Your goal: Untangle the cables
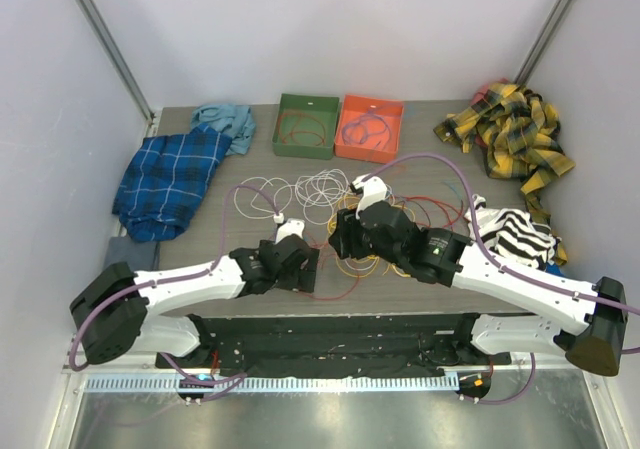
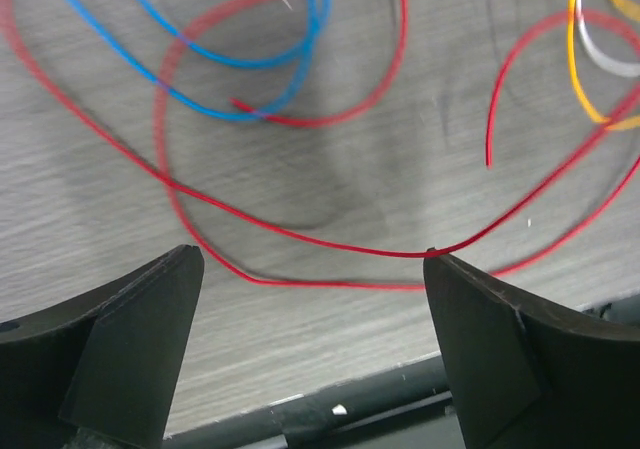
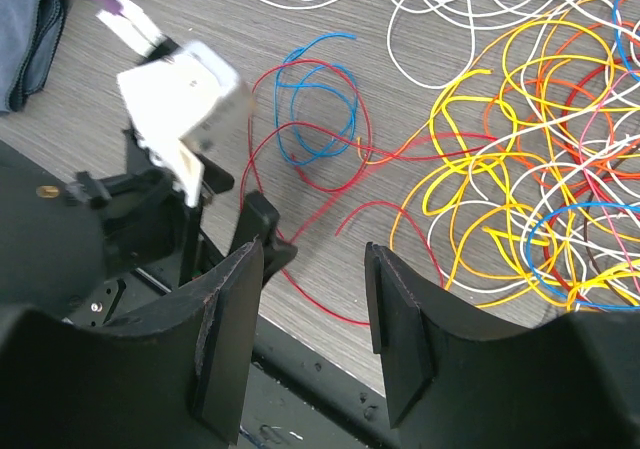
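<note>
a grey wood-grain table (image 1: pixel 262 164) fills the middle of the top view. a blue plaid cloth (image 1: pixel 170 181) lies crumpled at the left, with a light blue cloth (image 1: pixel 225 121) touching its upper right corner. a folded grey cloth (image 1: pixel 130 252) sits just below the plaid one. at the top centre a green box (image 1: pixel 303 152) and an orange box (image 1: pixel 365 155) stand side by side. a yellow plaid cloth (image 1: pixel 510 134) sprawls at the upper right, and a black-and-white striped cloth (image 1: pixel 520 234) lies below it.
</note>
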